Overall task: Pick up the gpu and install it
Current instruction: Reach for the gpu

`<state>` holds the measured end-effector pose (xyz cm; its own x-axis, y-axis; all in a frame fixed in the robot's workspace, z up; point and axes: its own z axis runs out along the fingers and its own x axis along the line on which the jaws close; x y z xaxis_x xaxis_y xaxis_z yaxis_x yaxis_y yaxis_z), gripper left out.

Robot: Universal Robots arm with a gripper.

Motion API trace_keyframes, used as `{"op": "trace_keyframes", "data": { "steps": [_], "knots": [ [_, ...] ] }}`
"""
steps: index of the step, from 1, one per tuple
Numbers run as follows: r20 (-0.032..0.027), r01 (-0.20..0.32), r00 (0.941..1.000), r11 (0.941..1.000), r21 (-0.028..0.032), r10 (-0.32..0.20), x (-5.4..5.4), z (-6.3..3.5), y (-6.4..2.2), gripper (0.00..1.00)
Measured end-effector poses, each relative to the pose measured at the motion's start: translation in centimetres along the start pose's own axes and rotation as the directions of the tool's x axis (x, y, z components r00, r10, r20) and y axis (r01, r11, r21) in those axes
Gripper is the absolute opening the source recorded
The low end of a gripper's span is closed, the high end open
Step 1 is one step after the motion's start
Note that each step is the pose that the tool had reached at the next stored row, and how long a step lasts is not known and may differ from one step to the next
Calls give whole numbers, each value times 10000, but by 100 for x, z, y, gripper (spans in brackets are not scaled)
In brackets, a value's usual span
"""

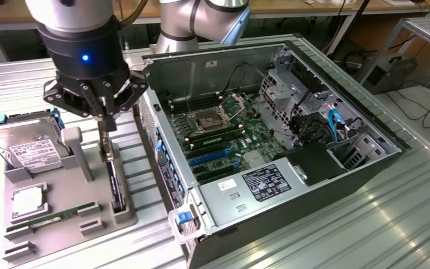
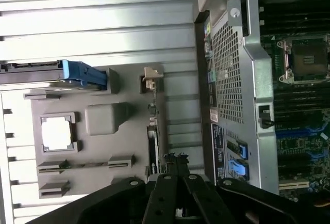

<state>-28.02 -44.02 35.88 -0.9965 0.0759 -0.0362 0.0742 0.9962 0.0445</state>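
1 thin black card, the gpu (image 1: 115, 182), stands on its long edge in a slot of the grey tray (image 1: 69, 193), on the side of the tray nearest the computer case (image 1: 192, 67). The gripper (image 1: 108, 122) hangs right over the card's upper end. Its fingers are pressed together with nothing between them, and the tips sit just above the card's top edge.

By the look of it the card is light and stiff, but not something to squeeze hard: a bare circuit board with small parts on its faces, and it could chip or crack if bent. The safest hold is probably across the 2 flat faces near the top edge, around mid-length so it hangs level, keeping clear of the contact edge down in the slot. The faces look smooth, so a light pinch could let it slip or swing.

The exterior view shows the layout as a whole: the hard drive (image 1: 27, 150) and the green memory stick (image 1: 51, 217) on the same tray, and the open case with its blue expansion slots (image 1: 208, 157) on the board. The wrist view looks down along the fingers instead, so the gpu (image 2: 153, 149) appears edge-on as a narrow dark strip in line with the closed tips of the gripper (image 2: 175, 159). It also takes in the case's perforated outer wall (image 2: 229, 74), close beside the tray.
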Motion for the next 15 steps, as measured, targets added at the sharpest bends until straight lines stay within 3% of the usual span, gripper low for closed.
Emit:
{"op": "trace_keyframes", "data": {
  "steps": [4, 6, 15],
  "knots": [
    [-6, -1, 10000, 10000, 21, 1, 121, 54, -22, 11],
    [-15, 1, 10000, 10000, 55, -1, 124, 61, -24, 11],
    [-15, 0, 10000, 10000, 56, 0, 124, 61, -23, 11]
  ]
}}
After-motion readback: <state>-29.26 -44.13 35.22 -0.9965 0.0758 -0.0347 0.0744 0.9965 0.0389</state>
